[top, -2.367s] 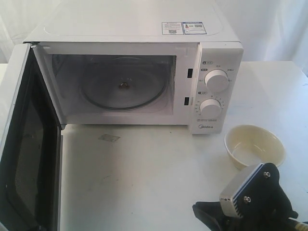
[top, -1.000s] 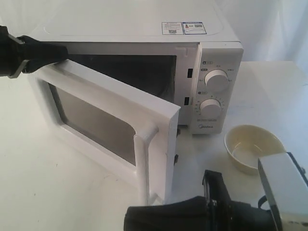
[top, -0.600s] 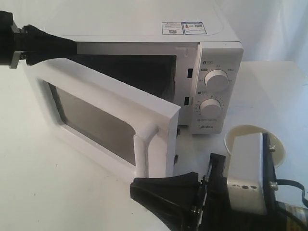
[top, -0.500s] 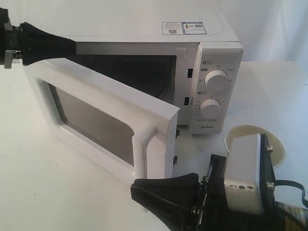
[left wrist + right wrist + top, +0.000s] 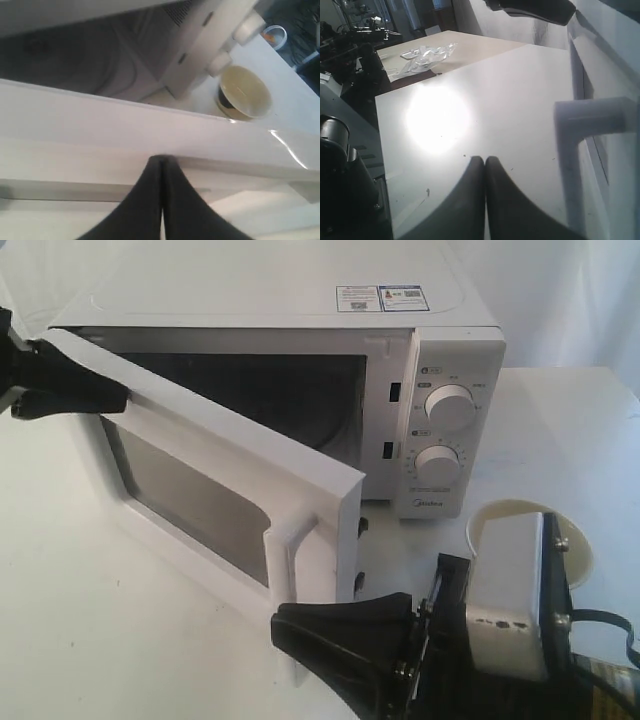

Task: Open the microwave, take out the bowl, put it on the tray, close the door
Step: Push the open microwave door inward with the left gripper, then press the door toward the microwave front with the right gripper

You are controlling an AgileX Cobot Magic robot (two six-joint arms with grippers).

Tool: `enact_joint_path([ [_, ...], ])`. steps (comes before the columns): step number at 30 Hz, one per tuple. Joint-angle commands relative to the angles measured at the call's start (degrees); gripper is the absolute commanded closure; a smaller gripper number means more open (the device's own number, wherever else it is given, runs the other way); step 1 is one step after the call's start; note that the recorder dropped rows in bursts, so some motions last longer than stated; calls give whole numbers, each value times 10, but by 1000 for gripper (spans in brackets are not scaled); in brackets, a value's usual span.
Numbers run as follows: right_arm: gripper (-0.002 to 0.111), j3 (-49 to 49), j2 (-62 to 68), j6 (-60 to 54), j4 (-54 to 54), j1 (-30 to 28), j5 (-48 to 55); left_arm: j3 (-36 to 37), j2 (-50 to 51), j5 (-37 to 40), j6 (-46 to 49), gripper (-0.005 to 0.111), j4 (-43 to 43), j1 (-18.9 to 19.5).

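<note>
This looks like a robotics lab or test room with a staged kitchen chore, not a real kitchen. The microwave (image 5: 270, 300) stands on a plain white tabletop (image 5: 560, 420), with white cloth (image 5: 570, 290) hung behind it as a backdrop instead of cupboards or tiles. The right wrist view looks past the tabletop's edge to a second, beige table (image 5: 480, 42) strewn with clear plastic bags (image 5: 425, 55). Beside it, dark machinery (image 5: 360, 70) crowds a dim room
</note>
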Motion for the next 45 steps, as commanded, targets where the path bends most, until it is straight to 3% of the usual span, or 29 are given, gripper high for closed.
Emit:
enact_joint_path([
  [1,108,-1,-1,-6,1,1,-3,0,-4,-57,22,107,-42,-3],
  [10,108,-1,-1,-29,15,1,-16,0,26,-57,71,107,-106,-11],
  [15,108,-14,8,-101,133,1,-41,0,52,-40,71,107,-89,-48],
  [23,108,-84,122,-114,154,1,-99,0,58,-124,85,107,-94,-82],
  [28,108,-113,188,-164,222,1,-147,0,58,-101,89,107,-91,-83],
  [32,108,-121,221,-194,296,1,-198,0,46,-17,66,107,-88,-83],
  [39,108,-145,265,-292,422,1,-222,7,2,13,-36,107,12,-83],
  [45,108,-186,307,-316,449,1,-232,72,-23,-50,-39,107,12,-83],
])
